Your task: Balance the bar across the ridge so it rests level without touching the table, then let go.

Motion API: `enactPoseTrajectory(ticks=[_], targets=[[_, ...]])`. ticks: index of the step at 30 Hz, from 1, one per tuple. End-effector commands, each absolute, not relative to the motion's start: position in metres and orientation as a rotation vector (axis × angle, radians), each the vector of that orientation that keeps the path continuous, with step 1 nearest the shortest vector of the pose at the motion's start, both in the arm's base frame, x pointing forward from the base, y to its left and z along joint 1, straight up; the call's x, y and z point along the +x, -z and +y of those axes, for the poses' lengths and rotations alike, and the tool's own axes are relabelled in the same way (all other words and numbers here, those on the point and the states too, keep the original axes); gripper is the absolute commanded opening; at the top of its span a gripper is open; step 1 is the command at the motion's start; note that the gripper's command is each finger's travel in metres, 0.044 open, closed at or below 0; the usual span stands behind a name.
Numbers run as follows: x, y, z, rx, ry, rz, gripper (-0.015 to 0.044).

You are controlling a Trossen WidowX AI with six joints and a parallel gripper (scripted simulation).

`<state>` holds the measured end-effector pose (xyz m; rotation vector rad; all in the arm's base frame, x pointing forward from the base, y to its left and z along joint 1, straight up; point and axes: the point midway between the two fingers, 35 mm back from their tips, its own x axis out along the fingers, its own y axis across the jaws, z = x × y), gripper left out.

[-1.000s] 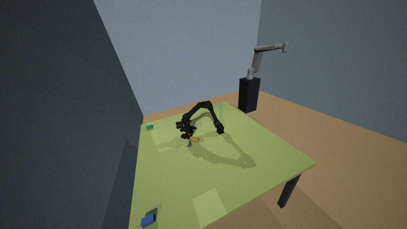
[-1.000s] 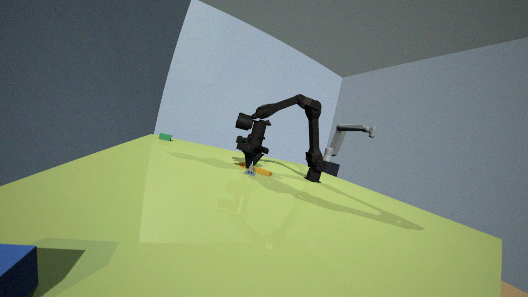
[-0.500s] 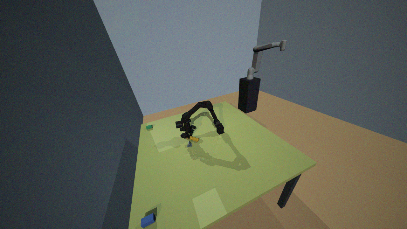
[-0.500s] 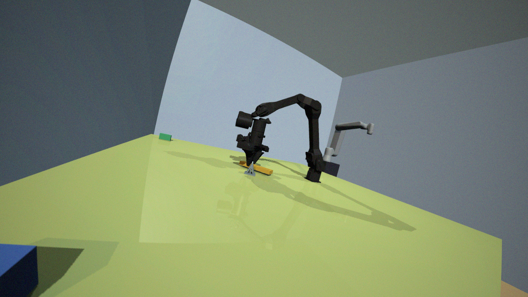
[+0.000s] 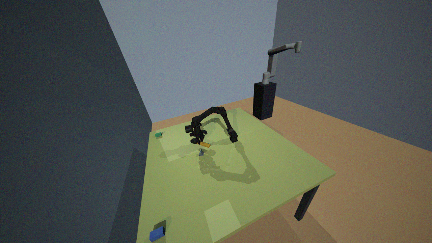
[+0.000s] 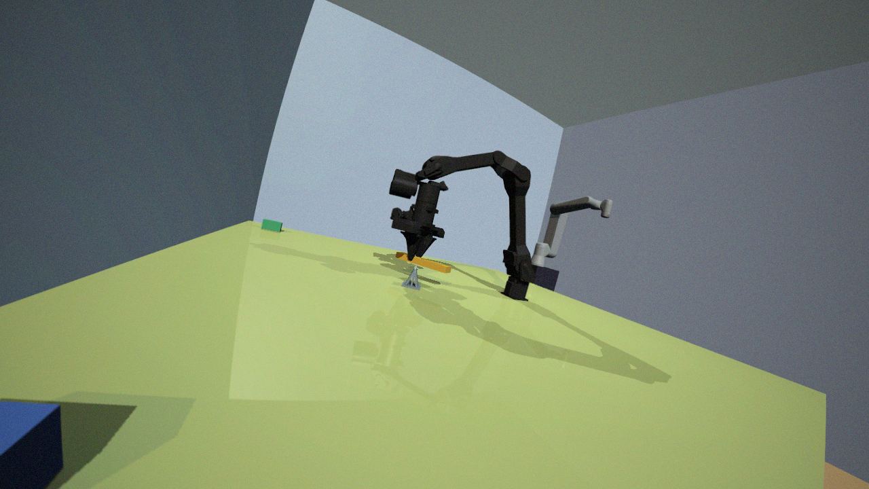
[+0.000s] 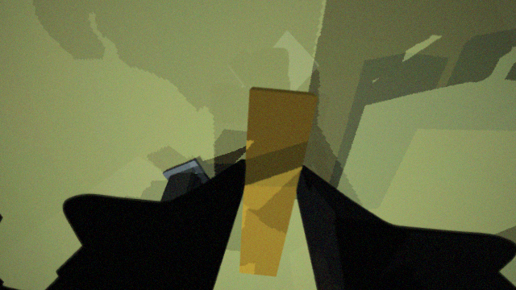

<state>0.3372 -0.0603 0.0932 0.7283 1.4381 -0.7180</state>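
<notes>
My gripper (image 5: 199, 142) (image 6: 411, 258) (image 7: 271, 167) is shut on the orange bar (image 5: 205, 144) (image 6: 434, 265) (image 7: 278, 129), with one finger on each long side near its middle. The bar is held above the table (image 5: 280, 169) (image 6: 291, 358), and its shadow shows apart from it in the exterior view. The grey ridge (image 5: 201, 153) (image 6: 412, 279) stands upright on the table, nearer the top and exterior views than the bar and lower. In the wrist view the ridge (image 7: 189, 166) shows only partly, left of the bar, behind the left finger.
A green block (image 5: 158, 135) (image 6: 271, 225) lies at the far left corner of the table. A blue block (image 5: 156, 234) (image 6: 30, 431) lies at the near left. A grey arm (image 5: 273, 61) (image 6: 556, 229) stands on a dark pedestal (image 5: 262, 101) beyond the table.
</notes>
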Motion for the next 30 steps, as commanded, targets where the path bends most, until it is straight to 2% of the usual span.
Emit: enactPoseTrajectory(ticks=[1,19,30], targets=[[0.338,-0.11,-0.061,0.726,0.711,1.42,0.0],[0.333,-0.147,-0.06,0.721,0.708,1.421,0.0],[0.358,-0.15,-0.03,0.55,0.538,1.471,0.0]])
